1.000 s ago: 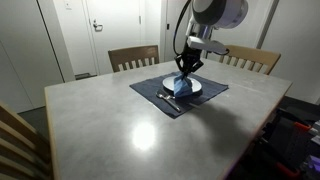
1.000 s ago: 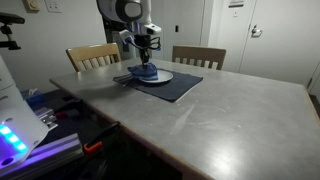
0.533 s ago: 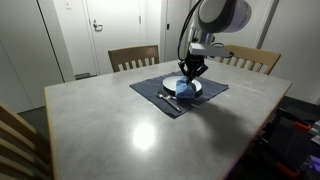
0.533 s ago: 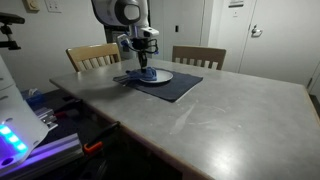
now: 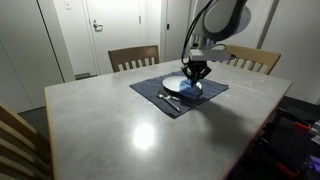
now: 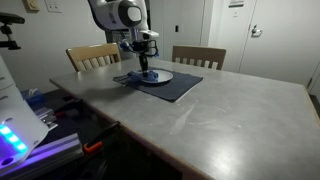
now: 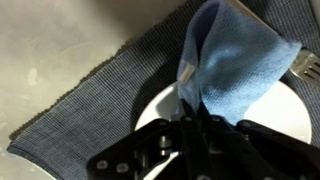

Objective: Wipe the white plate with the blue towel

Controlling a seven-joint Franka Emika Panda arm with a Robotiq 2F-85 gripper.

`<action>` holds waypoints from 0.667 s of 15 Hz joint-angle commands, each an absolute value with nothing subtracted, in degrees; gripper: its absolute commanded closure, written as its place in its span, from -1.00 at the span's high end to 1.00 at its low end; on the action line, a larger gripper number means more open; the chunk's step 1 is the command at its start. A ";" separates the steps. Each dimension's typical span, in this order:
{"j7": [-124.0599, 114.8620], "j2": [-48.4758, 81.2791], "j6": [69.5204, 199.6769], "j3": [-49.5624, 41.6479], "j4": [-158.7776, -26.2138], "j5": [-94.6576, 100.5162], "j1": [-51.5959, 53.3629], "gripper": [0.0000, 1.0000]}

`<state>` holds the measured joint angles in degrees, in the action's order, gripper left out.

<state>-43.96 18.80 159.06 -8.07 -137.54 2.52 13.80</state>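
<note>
The white plate (image 5: 180, 86) lies on a dark blue placemat (image 5: 152, 92) on the table; it also shows in an exterior view (image 6: 160, 76) and in the wrist view (image 7: 160, 104). My gripper (image 5: 196, 74) is shut on the blue towel (image 7: 235, 65) and holds it down onto the near side of the plate. The towel hangs from the fingers in a bunch (image 5: 193, 87). In an exterior view my gripper (image 6: 144, 66) stands upright over the plate's near edge with the towel (image 6: 145, 74) under it.
Cutlery (image 5: 166, 98) lies on the placemat beside the plate. A fork tip (image 7: 305, 66) shows at the wrist view's right edge. Two wooden chairs (image 5: 133, 57) (image 5: 252, 59) stand behind the table. Another chair back (image 5: 15, 130) is at the near left.
My gripper has dragged the towel across the plate toward the plate's near side. The towel stays gripped.
</note>
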 commanded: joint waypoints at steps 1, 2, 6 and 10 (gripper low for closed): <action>-50.49 19.92 156.10 -12.00 -136.54 8.51 16.54 -0.96; -52.34 20.06 155.54 -12.63 -136.45 10.16 16.83 -0.96; -56.93 20.47 154.35 -12.95 -136.29 14.04 16.19 -0.96; -63.43 22.20 154.68 -13.43 -135.13 15.53 16.54 -0.96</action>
